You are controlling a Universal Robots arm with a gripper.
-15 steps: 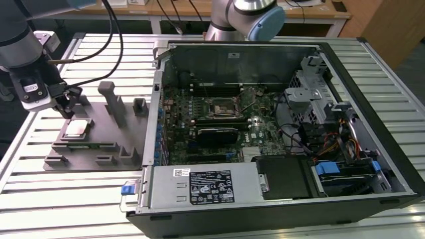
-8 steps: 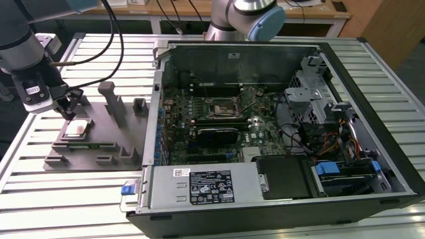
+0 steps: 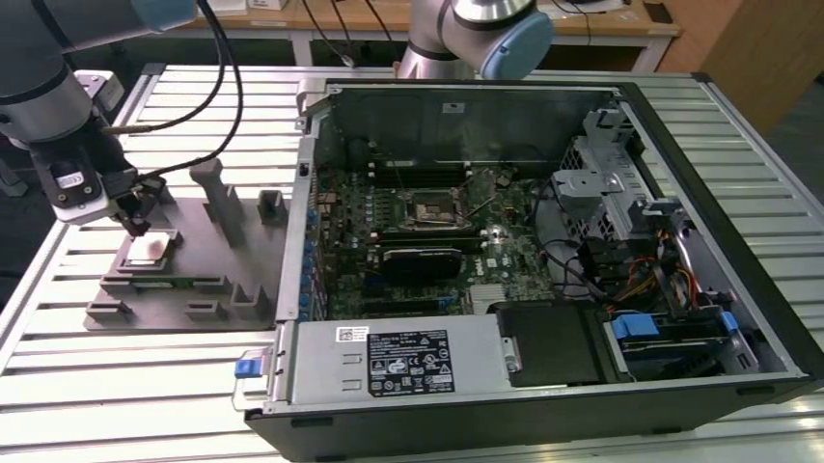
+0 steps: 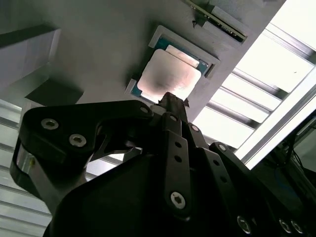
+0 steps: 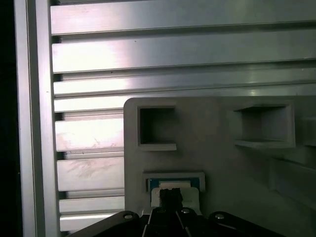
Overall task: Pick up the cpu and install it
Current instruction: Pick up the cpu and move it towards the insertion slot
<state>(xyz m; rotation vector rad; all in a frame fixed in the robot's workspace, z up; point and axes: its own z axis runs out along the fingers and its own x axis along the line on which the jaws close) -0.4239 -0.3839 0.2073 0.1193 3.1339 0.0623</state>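
Note:
The cpu point(image 3: 146, 248), a small silver-grey square chip with a blue-green rim, lies flat in a recess of the grey tray point(image 3: 193, 294) at the exterior view's left. My gripper point(image 3: 135, 228) hangs just above its far edge, fingers drawn together into one narrow tip with nothing between them. In the second wrist view the tip point(image 4: 170, 98) sits at the edge of the cpu point(image 4: 169, 74). In the first wrist view the gripper point(image 5: 170, 197) covers most of the cpu point(image 5: 170, 185). The black socket point(image 3: 431, 207) with its metal frame lies on the motherboard inside the open computer case.
The open computer case point(image 3: 721, 203) fills the exterior view's right. The tray point(image 5: 212, 148) carries upright posts point(image 3: 216, 198) and a green memory stick point(image 4: 217, 19). A second arm point(image 3: 477, 29) stands behind the case. The slatted metal table point(image 3: 129, 386) lies below.

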